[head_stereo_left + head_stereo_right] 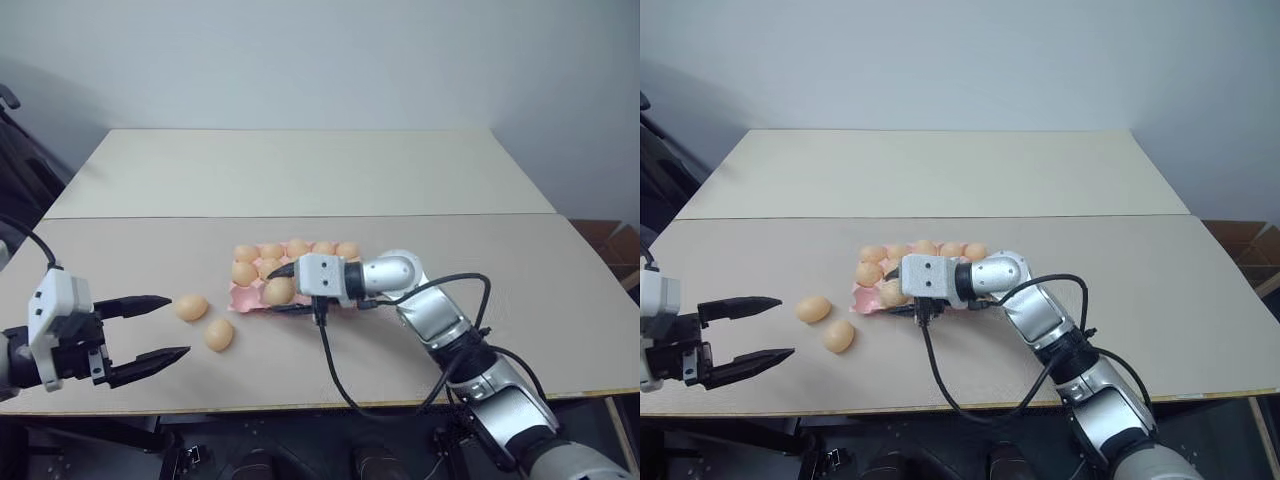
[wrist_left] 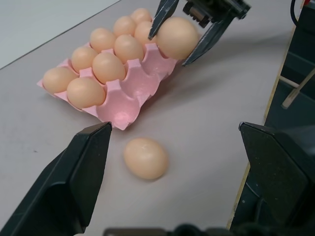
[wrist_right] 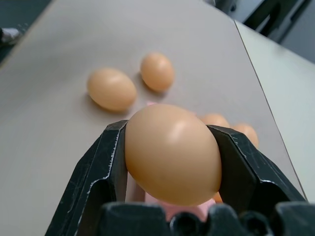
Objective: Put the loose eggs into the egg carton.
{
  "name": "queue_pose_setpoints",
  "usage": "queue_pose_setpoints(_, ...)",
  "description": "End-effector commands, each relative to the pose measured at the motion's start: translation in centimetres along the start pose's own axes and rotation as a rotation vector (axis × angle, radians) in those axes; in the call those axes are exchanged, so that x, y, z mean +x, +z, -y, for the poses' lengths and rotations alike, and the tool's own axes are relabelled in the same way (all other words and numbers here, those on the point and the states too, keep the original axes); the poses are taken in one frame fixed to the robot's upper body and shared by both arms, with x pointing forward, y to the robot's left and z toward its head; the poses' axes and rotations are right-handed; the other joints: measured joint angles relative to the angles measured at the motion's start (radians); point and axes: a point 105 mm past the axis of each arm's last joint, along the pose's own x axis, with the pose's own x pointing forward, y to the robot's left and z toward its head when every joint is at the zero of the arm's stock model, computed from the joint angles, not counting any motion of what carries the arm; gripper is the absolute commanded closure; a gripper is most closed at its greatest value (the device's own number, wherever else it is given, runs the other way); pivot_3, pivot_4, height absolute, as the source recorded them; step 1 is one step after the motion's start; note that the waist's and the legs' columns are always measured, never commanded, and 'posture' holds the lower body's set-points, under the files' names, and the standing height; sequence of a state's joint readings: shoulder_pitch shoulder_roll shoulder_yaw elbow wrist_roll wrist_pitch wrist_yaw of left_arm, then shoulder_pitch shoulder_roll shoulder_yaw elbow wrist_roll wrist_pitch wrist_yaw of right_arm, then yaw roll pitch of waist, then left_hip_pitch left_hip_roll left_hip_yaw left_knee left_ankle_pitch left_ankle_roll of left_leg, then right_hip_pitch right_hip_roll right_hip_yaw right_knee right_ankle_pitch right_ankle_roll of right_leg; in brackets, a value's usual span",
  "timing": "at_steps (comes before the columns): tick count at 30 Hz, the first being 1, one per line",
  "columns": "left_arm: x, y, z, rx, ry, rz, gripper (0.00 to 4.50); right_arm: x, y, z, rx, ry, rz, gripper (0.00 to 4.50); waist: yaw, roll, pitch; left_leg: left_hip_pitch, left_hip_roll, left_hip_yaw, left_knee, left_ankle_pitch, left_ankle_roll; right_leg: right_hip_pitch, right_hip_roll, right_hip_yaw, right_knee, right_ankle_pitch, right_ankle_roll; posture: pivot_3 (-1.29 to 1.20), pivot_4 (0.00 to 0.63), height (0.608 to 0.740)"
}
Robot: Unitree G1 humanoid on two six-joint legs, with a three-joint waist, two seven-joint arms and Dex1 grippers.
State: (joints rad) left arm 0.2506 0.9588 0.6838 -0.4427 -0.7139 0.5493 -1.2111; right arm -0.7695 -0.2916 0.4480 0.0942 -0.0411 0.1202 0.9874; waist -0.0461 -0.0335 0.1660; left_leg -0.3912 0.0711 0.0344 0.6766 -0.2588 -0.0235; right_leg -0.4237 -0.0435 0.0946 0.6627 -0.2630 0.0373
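Note:
The pale pink egg carton (image 1: 243, 297) lies mid-table with several tan eggs in its cups. My right gripper (image 1: 276, 290) is shut on one egg (image 3: 172, 152), which hangs just above the carton's near left corner. Two loose eggs rest on the table left of the carton: one (image 1: 191, 307) farther from me, one (image 1: 219, 334) nearer. My left gripper (image 1: 178, 326) hovers open just left of these two, with nothing between its fingers. In the left wrist view one loose egg (image 2: 145, 158) lies ahead of the open fingers, in front of the carton (image 2: 123, 105).
A seam (image 1: 300, 216) divides the beige table into a far half and a near half. The near edge (image 1: 300, 405) runs close below the loose eggs. My right arm's black cable (image 1: 335, 375) loops down past that edge.

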Motion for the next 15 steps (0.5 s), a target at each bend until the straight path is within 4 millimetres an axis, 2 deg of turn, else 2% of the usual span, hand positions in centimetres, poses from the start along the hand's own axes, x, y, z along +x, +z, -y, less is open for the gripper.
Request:
queue_pose_setpoints(1, 0.0, 0.6, 0.1, 0.026, -0.007, 0.007, 0.0, 0.0, 0.3, 1.1, -0.031, -0.054, -0.013, 2.17, 0.0, 0.0, 0.0, 0.0, 0.0, 0.0, 0.0, 0.0, 0.0, 0.0, 0.0, 0.0, 0.0, 0.0, 0.0, 0.0, 0.15, 0.74)
queue_pose_setpoints(2, 0.0, 0.6, 0.1, 0.027, -0.006, 0.007, 0.0, 0.0, 0.3, 1.1, -0.027, -0.053, -0.012, 2.17, 0.0, 0.0, 0.0, 0.0, 0.0, 0.0, 0.0, 0.0, 0.0, -0.001, 0.0, 0.0, 0.0, 0.0, 0.0, 0.0, 0.15, 0.74)
queue_pose_setpoints(9, 0.0, 0.6, 0.2, 0.028, -0.001, 0.008, 0.0, -0.4, 0.1, 1.7, -0.02, -0.085, -0.024, 0.01, -0.002, 0.0, 0.0, 0.0, 0.0, 0.0, 0.0, 0.0, 0.0, 0.0, 0.0, 0.0, 0.0, 0.0, 0.0, 0.0, 0.15, 0.74)
queue_pose_setpoints(15, 0.0, 0.6, 0.2, 0.029, 0.0, 0.01, 0.0, -1.4, 0.8, 1.8, -0.014, -0.079, 0.012, 0.01, -0.001, 0.0, 0.0, 0.0, 0.0, 0.0, 0.0, 0.0, 0.0, 0.0, 0.0, 0.0, 0.0, 0.0, 0.0, 0.0, 0.15, 0.74)
